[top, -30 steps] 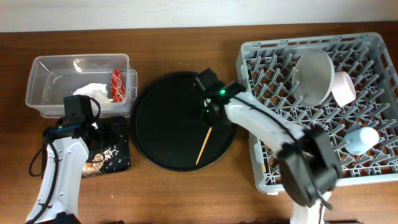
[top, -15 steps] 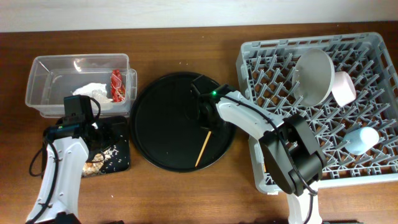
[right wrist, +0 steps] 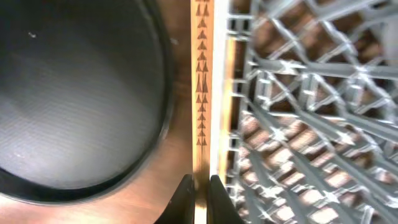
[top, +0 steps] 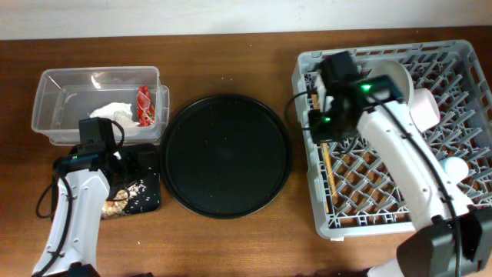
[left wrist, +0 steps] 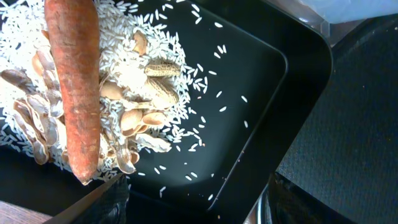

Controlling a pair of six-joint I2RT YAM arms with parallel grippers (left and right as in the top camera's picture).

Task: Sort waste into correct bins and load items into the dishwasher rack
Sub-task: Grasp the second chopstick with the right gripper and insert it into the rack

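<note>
My right gripper (top: 327, 129) is shut on the wooden chopsticks (top: 326, 165) and holds them over the left edge of the grey dishwasher rack (top: 384, 219). In the right wrist view the jaws (right wrist: 199, 194) pinch the patterned chopsticks (right wrist: 202, 87) beside the rack wall (right wrist: 298, 124). My left gripper (top: 117, 160) is open above the shallow black tray (top: 150, 201). The left wrist view shows its open jaws (left wrist: 193, 211) over the tray (left wrist: 273, 74), with the orange carrot (left wrist: 74, 81) lying on rice and shells (left wrist: 143, 93). The clear tub (top: 54, 85) holds the white napkin (top: 115, 114) and red wrapper (top: 144, 105).
A large round black tray (top: 225, 154) lies between the bins and the rack. In the rack stand a large whitish dish, a pink cup and a light-blue cup (top: 453, 168).
My right gripper has lifted the chopsticks off the round black tray and carried them right to the rack's left edge. The left arm has not moved.
</note>
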